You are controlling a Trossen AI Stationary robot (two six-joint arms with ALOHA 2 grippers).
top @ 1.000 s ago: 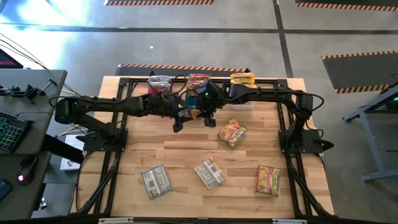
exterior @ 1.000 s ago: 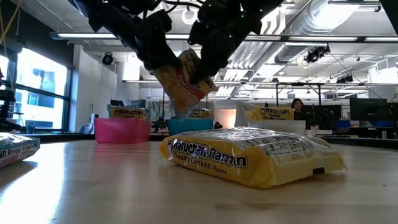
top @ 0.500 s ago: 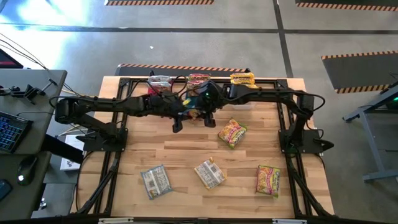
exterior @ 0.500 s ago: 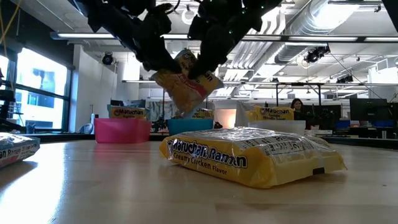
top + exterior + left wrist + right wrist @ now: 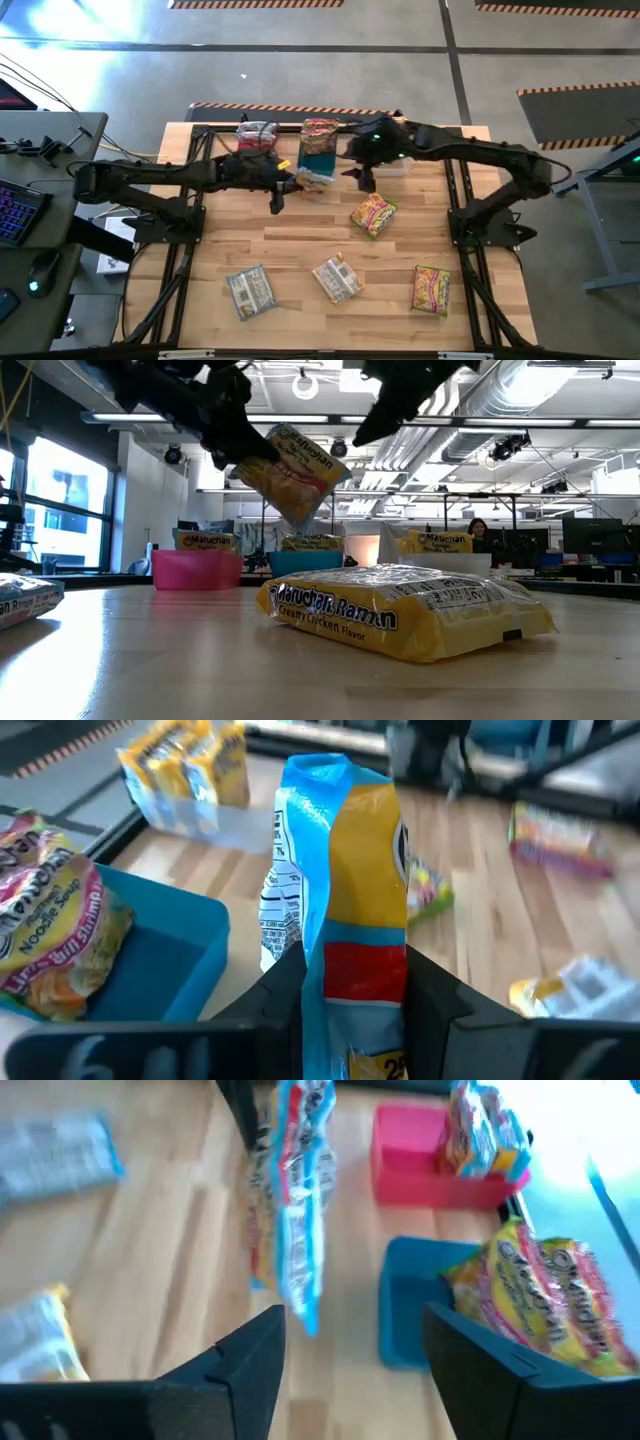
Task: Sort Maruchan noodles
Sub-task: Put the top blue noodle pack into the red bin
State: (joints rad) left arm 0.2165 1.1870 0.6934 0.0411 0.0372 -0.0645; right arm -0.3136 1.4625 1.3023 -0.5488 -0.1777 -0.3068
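Dangling yellow-red-blue crinkly noodle packet (image 5: 350, 910)

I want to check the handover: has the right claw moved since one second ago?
Yes. In the high view the right claw has left the held packet and moved right, from beside the blue bin toward the clear bin.

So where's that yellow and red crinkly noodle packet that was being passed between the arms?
The yellow and red noodle packet hangs pinched in the left gripper, above the table just in front of the blue plastic bin.
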